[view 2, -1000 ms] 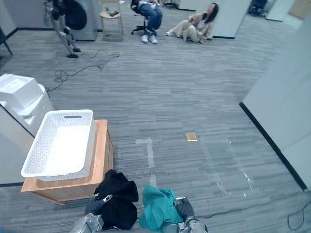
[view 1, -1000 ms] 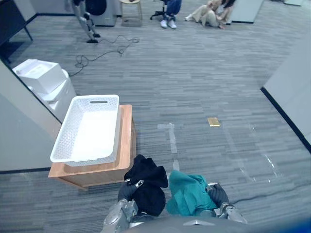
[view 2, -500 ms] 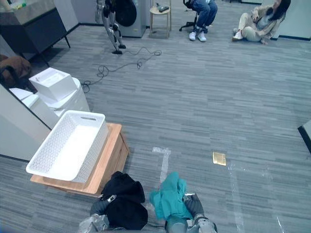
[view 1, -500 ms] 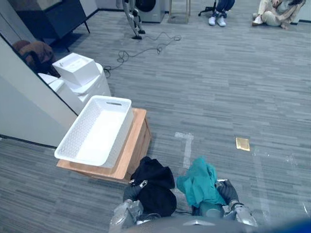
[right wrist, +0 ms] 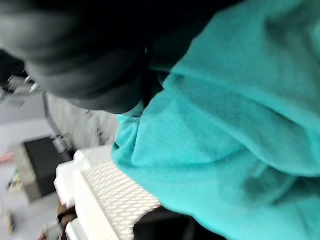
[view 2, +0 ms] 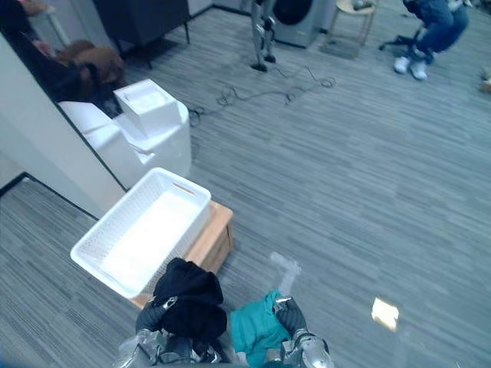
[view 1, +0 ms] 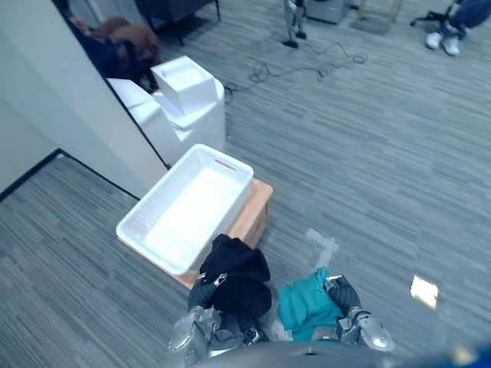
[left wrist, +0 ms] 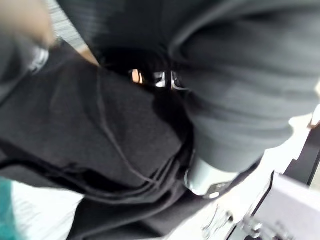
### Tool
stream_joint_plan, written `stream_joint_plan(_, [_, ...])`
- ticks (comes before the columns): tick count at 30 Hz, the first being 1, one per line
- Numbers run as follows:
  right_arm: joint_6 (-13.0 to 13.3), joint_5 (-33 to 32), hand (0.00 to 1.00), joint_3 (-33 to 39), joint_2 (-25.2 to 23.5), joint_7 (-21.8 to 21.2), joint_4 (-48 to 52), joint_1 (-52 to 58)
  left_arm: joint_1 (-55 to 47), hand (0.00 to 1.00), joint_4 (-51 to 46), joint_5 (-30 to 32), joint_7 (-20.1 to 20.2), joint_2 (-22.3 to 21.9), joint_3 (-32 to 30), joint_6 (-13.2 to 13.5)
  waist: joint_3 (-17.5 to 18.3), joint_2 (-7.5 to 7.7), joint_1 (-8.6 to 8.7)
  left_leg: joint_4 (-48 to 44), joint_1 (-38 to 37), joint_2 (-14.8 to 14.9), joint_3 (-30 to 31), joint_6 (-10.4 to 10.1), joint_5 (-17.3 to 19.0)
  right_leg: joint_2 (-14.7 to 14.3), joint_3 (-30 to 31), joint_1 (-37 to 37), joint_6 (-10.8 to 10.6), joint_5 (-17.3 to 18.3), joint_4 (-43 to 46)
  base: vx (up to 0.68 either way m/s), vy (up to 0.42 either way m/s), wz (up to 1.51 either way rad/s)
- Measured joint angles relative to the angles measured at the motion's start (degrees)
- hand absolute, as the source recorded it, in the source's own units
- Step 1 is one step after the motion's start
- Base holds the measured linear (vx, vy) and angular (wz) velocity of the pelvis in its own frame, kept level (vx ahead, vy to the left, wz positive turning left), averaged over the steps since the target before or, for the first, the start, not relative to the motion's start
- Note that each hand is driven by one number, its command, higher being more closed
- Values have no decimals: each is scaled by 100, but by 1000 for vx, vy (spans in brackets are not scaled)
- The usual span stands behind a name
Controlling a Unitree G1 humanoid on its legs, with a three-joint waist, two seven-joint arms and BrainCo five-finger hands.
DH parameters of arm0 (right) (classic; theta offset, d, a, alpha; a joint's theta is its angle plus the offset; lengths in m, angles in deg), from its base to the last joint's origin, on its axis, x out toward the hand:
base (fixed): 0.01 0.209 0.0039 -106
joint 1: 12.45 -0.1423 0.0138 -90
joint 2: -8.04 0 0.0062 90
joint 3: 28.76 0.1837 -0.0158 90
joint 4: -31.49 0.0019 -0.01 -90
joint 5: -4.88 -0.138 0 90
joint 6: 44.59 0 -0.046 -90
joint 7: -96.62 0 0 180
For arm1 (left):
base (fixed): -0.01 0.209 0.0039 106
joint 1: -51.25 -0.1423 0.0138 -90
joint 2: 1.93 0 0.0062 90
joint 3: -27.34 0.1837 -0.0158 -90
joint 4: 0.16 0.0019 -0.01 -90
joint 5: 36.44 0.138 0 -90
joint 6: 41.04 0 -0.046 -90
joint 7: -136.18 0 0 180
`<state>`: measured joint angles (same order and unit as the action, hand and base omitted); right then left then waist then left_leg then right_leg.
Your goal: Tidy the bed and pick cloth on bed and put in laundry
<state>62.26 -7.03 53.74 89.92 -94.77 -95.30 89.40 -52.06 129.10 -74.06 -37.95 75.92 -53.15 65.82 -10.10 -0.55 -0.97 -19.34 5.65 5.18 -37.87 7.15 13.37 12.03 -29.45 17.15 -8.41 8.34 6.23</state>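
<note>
Left hand (view 1: 201,293) shows low in the head views with a crumpled black cloth pinched in its metal fingertips; right hand (view 1: 343,295) sits beside it under a bunched teal cloth (view 1: 305,305), which it grips too; both cloths are carried off the floor, side by side and nearly touching, the black one heaped and folded, the teal one rumpled with soft creases; just ahead of the black cloth stands a white perforated plastic laundry basket (view 1: 188,215) with nothing in it, resting on a low wooden stand (view 1: 258,208) whose near corner lies close by the cloth; beyond the basket are stacked white boxes (view 1: 188,84) against a pale wall panel (view 1: 77,100); to the robot's right the grey striped carpet floor (view 1: 368,153) lies open, with a small yellow flat object (view 1: 423,288) on it; both hands are drawn in close to the body with their dark covers uppermost.
</note>
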Motion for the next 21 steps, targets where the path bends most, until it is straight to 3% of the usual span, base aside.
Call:
stream_joint_plan(1, [-106,46,100,-117,8,19,16,-142,18,100,5,-13,-7,17,-87,-17,45,34,-24,64,-83,-133,-8,60,76,308,154,-282,-158,232,882,348,222,29])
stream_joint_plan(2, [-234,62,100,-265,-5,39,66,-314,9,100,10,-9,-3,41,-103,-43,4,85,-30,116,-172,-194,89,81,105,577,407,-790,-186,222,2152,314,170,40])
stream_joint_plan(4, [-304,78,100,-513,-140,33,253,-369,15,100,-4,2,-16,189,-53,-73,-108,189,5,280,-520,-247,360,80,104,681,891,-1422,-275,152,4013,337,54,74])
stream_joint_plan(6, [-368,77,100,-653,-209,39,424,-283,-18,100,-3,8,-166,233,15,-94,-166,166,1,459,-959,-249,666,69,97,613,950,-1591,-90,292,4756,318,-35,99])
stream_joint_plan(9, [-347,71,100,-702,-203,64,570,-246,69,100,4,19,-361,287,252,-94,-169,220,93,733,-1278,-240,1423,-119,51,473,1019,-1987,103,609,4304,214,-143,124])
stream_joint_plan(10, [-341,70,100,-696,-190,86,550,-230,99,100,31,28,-382,295,341,-114,-187,195,174,757,-1288,-169,1811,-198,4,344,1094,-2060,125,701,3623,165,-235,156])
stream_joint_plan(12, [-334,34,100,-696,-176,98,541,-140,149,100,39,85,-376,309,388,-144,-208,163,239,879,-1355,-91,2404,-372,-69,100,1479,-2115,97,661,2496,146,-272,165])
stream_joint_plan(14, [-282,26,100,-701,-187,117,534,-29,142,100,99,133,-368,348,391,-144,-220,204,313,923,-1305,-71,3124,-544,-60,-123,2244,-2072,46,431,1454,128,-365,184])
stream_joint_plan(15, [-253,-7,100,-707,-277,183,521,-3,124,100,142,257,-307,544,394,-105,-204,484,310,909,-1184,-323,3639,-780,-79,-153,3135,-1994,-14,362,631,145,-423,184])
stream_joint_plan(16, [-221,-36,100,-704,-348,201,499,-9,154,100,180,287,-259,675,395,-95,-196,668,324,867,-1135,-413,3847,-847,-86,-164,3371,-1964,-144,89,616,154,-451,208])
stream_joint_plan(17, [-203,-64,100,-675,-328,244,431,-18,226,100,302,335,-241,634,392,-99,-225,661,345,764,-1046,-394,4091,-922,-130,-243,3401,-1984,5,56,806,132,-336,133])
stream_joint_plan(19, [-171,-198,100,-673,-125,309,387,-58,164,100,240,403,-144,465,329,46,-209,275,111,851,-1038,-102,4211,-1103,-162,-507,3291,-1905,130,117,917,192,-293,63])
stream_joint_plan(21, [-158,-198,100,-835,-96,270,417,-96,-143,100,247,392,-109,287,129,160,-132,83,88,966,-1156,179,4339,-1237,-111,-706,2978,-1671,257,163,865,210,-204,34])
